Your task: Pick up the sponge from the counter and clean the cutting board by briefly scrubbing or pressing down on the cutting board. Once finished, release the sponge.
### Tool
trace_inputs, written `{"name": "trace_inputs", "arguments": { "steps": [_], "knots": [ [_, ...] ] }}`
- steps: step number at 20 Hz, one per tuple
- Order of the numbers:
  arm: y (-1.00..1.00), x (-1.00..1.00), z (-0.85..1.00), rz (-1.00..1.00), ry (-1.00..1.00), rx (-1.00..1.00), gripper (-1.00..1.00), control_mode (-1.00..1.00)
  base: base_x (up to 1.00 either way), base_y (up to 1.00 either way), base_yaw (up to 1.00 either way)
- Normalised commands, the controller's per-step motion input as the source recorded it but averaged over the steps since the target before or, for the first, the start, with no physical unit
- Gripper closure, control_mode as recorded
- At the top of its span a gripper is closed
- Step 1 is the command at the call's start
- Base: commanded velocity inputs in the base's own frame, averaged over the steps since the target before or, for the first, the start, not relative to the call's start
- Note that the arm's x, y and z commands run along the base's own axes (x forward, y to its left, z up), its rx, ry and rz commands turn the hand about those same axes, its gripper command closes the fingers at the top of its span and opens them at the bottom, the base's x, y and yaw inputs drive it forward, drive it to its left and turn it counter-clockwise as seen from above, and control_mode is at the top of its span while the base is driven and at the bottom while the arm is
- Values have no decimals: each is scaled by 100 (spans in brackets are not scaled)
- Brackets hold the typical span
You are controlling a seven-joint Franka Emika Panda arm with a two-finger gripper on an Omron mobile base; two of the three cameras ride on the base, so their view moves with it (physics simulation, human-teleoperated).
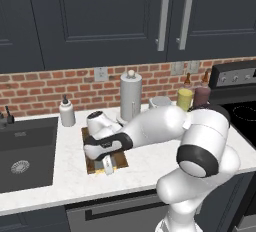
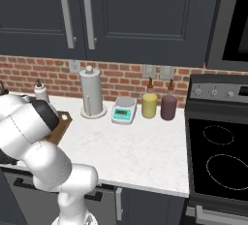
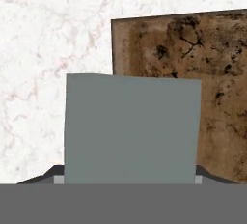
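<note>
Around: a steel paper towel holder (image 1: 130, 97) stands behind the cutting board (image 1: 90, 164). A white soap bottle (image 1: 66, 112) is by the black sink (image 1: 25, 151). A white-and-teal kitchen scale (image 2: 123, 110), a yellow jar (image 2: 149, 105) and a dark red jar (image 2: 168, 106) sit by the brick wall. The stove (image 2: 220, 163) is on the right.
In the way: the white arm lies over most of the board.
Sponge: the sponge (image 3: 131, 129) sits right in front of the hand camera, a big grey block over the board's corner and the counter (image 3: 48, 49).
Gripper: the gripper (image 1: 108, 166) is low at the board's front edge.
Fingers: they seem to pinch the sponge; the tips are hidden.
Hard to see: the sponge's yellow part.
</note>
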Motion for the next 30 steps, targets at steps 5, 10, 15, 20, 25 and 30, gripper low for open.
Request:
{"name": "trace_inputs", "arguments": {
  "steps": [5, 10, 15, 20, 25, 30],
  "knots": [
    [0, 43, 0, 0, 0, 0, 100, -100, 0, 0, 0],
    [-2, 17, 0, 0, 0, -1, 100, -100, 0, 0, 0],
    [-21, -1, -2, 1, 0, -16, 100, -100, 0, 0, 0],
    [-48, -31, -13, 7, -1, -7, 100, -100, 0, 0, 0],
    [-66, -24, -14, 6, 0, 0, 100, -100, 0, 0, 0],
    [-75, -23, -13, 6, 0, 0, 100, -100, 0, 0, 0]
  ]
}}
